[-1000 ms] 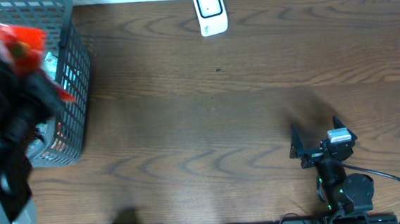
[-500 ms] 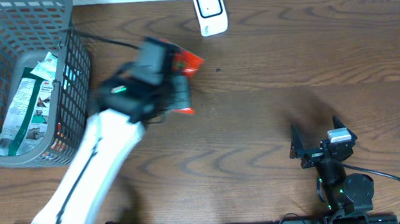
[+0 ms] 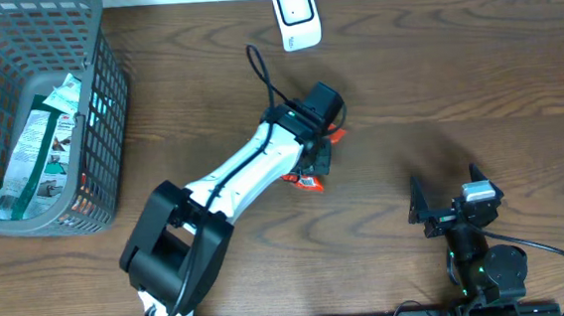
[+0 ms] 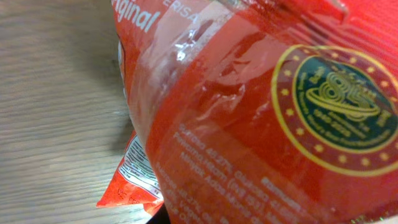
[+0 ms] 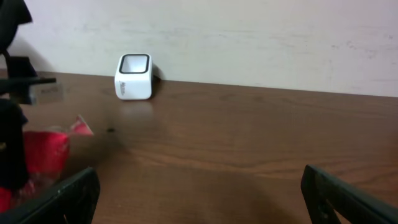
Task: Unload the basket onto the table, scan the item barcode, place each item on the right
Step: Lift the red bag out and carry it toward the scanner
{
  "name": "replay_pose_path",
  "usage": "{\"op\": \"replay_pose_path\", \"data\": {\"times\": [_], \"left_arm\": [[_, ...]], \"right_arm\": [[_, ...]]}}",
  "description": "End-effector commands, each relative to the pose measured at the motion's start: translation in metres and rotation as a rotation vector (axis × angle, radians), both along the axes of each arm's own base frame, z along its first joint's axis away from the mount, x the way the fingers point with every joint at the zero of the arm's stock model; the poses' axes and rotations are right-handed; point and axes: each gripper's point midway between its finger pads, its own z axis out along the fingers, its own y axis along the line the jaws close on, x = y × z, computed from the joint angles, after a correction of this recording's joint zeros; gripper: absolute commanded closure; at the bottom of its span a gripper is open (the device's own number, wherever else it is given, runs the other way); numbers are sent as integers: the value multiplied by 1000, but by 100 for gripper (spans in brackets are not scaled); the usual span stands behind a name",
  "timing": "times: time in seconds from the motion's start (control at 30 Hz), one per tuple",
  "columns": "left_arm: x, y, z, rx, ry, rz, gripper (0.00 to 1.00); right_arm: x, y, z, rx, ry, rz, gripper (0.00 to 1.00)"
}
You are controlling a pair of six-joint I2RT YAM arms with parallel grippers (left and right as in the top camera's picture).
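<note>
The item is a red snack packet [image 3: 307,182] with a round green and gold seal; it fills the left wrist view [image 4: 261,124], its printed corner over the wood. My left gripper [image 3: 318,158] is shut on the packet mid-table, its fingers hidden by the packet. The white barcode scanner [image 3: 295,16] stands at the table's far edge, straight beyond the packet. In the right wrist view the scanner [image 5: 134,76] is at the back left and the packet [image 5: 43,152] at the left edge. My right gripper [image 3: 446,190] rests open and empty near the front right [image 5: 202,199].
A grey plastic basket [image 3: 107,81] stands at the far left with a white and green packet [image 3: 37,135] inside. A black cable [image 3: 261,75] loops up from the left arm toward the scanner. A pale wall [image 5: 249,31] rises behind the table.
My left arm has swung from above the basket rightward to the middle of the table, carrying the red packet along. The right arm has not moved.
</note>
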Motion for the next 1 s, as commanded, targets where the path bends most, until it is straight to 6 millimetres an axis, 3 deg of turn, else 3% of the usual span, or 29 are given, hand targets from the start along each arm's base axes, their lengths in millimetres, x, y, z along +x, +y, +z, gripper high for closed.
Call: {"op": "replay_pose_path", "data": {"times": [0.0, 0.03, 0.1, 0.17, 0.2, 0.27, 0.33, 0.4, 0.43, 0.6, 0.77, 0.97], "left_arm": [[2, -2, 2, -3, -12, 14, 53], [2, -2, 3, -5, -14, 14, 37], [4, -7, 12, -43, -13, -6, 25], [4, -20, 29, -129, -3, -54, 24], [6, -28, 49, -204, -9, -74, 24], [10, -29, 66, -237, -31, -71, 24], [12, -26, 82, -259, -70, -83, 45], [10, -27, 88, -265, -88, -154, 81], [6, -31, 88, -284, -78, -200, 87], [-10, -42, 78, -374, 18, -307, 89], [-2, -33, 58, -384, 75, -290, 89], [-3, -32, 44, -576, 208, -327, 89]], "right_arm": [[0, -2, 0, -4, -1, -6, 1], [0, -2, 0, -4, -1, -6, 1], [0, -2, 0, -4, -1, -6, 1], [0, -2, 0, -4, -1, -6, 1], [0, -2, 0, -4, -1, -6, 1], [0, -2, 0, -4, -1, -6, 1], [0, -2, 0, -4, -1, -6, 1], [0, -2, 0, -4, -1, -6, 1], [0, -2, 0, -4, -1, -6, 1], [0, -2, 0, -4, -1, -6, 1], [0, -2, 0, -4, -1, -6, 1], [0, -2, 0, -4, -1, -6, 1]]}}
